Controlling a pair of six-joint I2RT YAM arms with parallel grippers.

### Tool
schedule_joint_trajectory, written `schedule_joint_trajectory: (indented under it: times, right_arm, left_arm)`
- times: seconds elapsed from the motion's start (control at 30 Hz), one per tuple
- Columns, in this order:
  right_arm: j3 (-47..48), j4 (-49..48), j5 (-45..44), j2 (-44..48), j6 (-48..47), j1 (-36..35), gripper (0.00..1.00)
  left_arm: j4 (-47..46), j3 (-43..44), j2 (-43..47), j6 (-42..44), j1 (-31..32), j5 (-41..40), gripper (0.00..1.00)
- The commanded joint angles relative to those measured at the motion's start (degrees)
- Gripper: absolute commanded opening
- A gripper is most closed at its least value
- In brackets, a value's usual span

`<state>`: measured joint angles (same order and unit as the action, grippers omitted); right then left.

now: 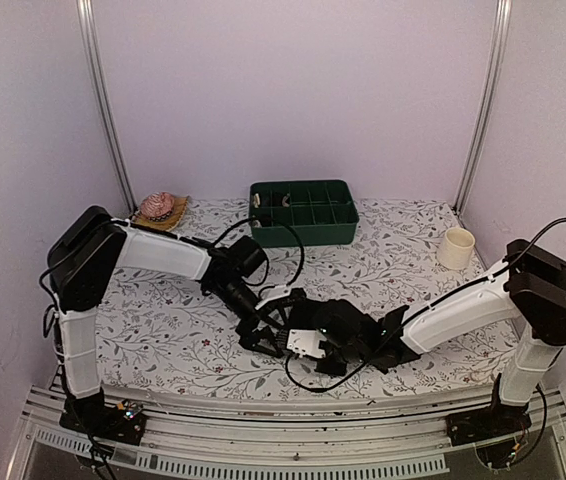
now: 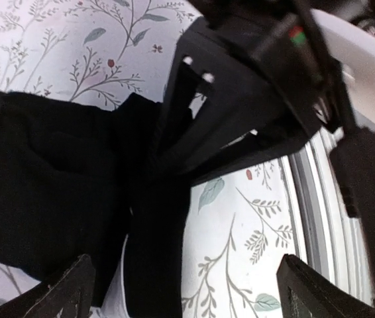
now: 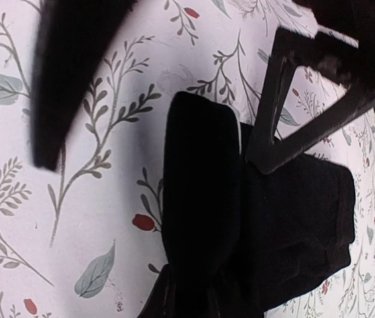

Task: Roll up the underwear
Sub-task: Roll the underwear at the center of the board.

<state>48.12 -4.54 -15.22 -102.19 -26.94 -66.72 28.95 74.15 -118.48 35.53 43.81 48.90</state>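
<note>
Garment: the underwear [image 1: 348, 322] lay as one dark bunch on the floral counter [image 1: 393, 260], toward 6 o'clock of its middle and near the front edge. No stripes, lettering or tag could be made out, so I could not tell whether one pair or two lay there.
Shape: in the right wrist view one end was doubled into a thick, rounded band, with a flatter panel spreading from it toward 3 o'clock. It was a fold or the start of a roll, not a tight cylinder.
Left side: the left gripper [image 1: 268, 332] was released, its jaws spread wide over the fabric's 9 o'clock edge, holding nothing.
Right side: the right gripper [image 1: 315, 350] reached in from 3 o'clock at the fabric's near edge. Its fingers seemed to stand either side of the thick band, and they were clenched on it.
Done, as judged: the fabric was gathered and at least one turn made.
Left, as judged: most of the rolling — the flat panel was not yet wound in, and no finished roll showed anywhere.
Elsewhere: a green divided tray [image 1: 303, 238] at 12 o'clock, a cream cup [image 1: 456, 248] at 2 o'clock and a pink object [image 1: 158, 206] at 10 o'clock stood well apart from the work.
</note>
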Motion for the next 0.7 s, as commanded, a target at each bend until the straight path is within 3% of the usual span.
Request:
schedule_joint_trajectory:
  times: [0.0,0.17,0.33,0.47,0.67]
  right_arm:
    - [1.9,8.1,9.1,-0.3,5.0,3.9,0.04]
    - [5.8,13.8,18.6,-1.8,6.9,7.1,0.03]
    - [8.7,18.7,30.7,-3.9,10.3,12.2,0.03]
    - [12.7,24.4,39.3,-7.3,11.4,14.9,0.03]
    - [17.8,30.9,51.8,-11.7,12.0,19.3,0.03]
  left_arm:
    - [-6.4,-6.0,10.3,1.2,-0.6,-3.8,0.99]
    - [-18.7,-16.9,20.7,4.8,-1.2,-9.1,0.98]
    - [-29.9,-26.0,25.4,9.2,-0.6,-13.0,0.94]
    - [-39.3,-33.0,25.7,14.0,4.6,-23.5,0.83]
    - [-52.4,-36.8,20.8,15.8,10.3,-36.2,0.8]
